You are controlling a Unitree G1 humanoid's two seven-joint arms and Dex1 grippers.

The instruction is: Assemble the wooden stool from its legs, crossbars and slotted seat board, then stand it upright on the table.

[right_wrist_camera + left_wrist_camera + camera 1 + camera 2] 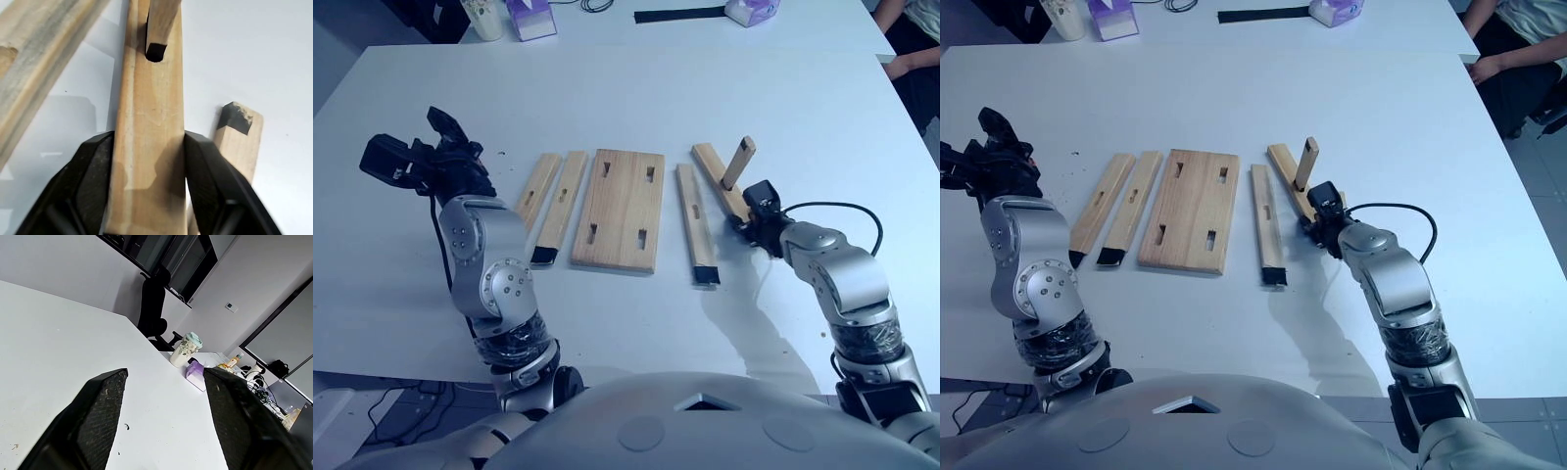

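Leg (151, 88) clamped across its width by right gripper (149, 139), flat on table (705, 88), at right end of the row of parts. Crossbar (159, 19) standing tilted in its slot, just beyond the fingers. Left gripper (166, 382) half open, holding nothing, above table at far left, well apart from seat board (619, 209) and other legs (693, 223).
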